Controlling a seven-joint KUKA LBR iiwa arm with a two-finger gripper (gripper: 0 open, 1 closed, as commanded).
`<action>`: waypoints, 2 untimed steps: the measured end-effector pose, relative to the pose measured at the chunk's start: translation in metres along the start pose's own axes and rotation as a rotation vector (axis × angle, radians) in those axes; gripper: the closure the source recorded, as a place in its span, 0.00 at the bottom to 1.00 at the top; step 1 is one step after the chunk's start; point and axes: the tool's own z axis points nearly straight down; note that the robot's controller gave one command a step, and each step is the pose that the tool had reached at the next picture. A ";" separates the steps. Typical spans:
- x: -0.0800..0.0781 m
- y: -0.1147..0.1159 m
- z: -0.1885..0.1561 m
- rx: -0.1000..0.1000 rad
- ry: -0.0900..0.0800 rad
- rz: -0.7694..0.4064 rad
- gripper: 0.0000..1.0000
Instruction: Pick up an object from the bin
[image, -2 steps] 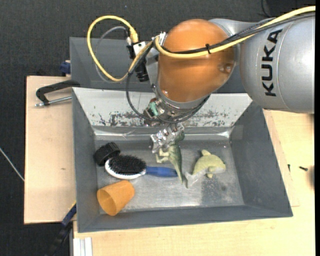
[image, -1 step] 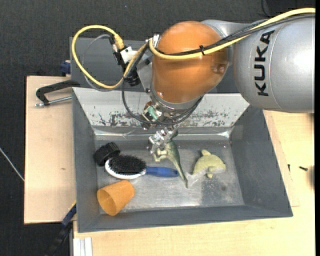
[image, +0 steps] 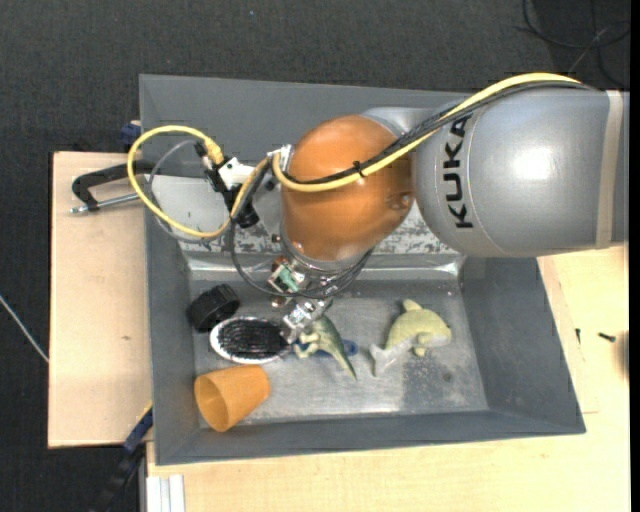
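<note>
gripper (image: 303, 318) low, just by green dino (image: 331, 346) | grip: cannot tell | nothing lifted yet | left: grab, lift from bin (image: 450, 388)

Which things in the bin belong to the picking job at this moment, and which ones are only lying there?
In the job: gripper, low over the middle of the bin; green toy dinosaur, nearest to it.
Lying about: orange cup on its side, front left; black brush; black round thing; pale dolphin.
</note>
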 end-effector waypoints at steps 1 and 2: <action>-0.006 -0.006 -0.100 0.020 0.007 -0.006 1.00; -0.037 0.006 -0.015 0.002 0.001 0.180 1.00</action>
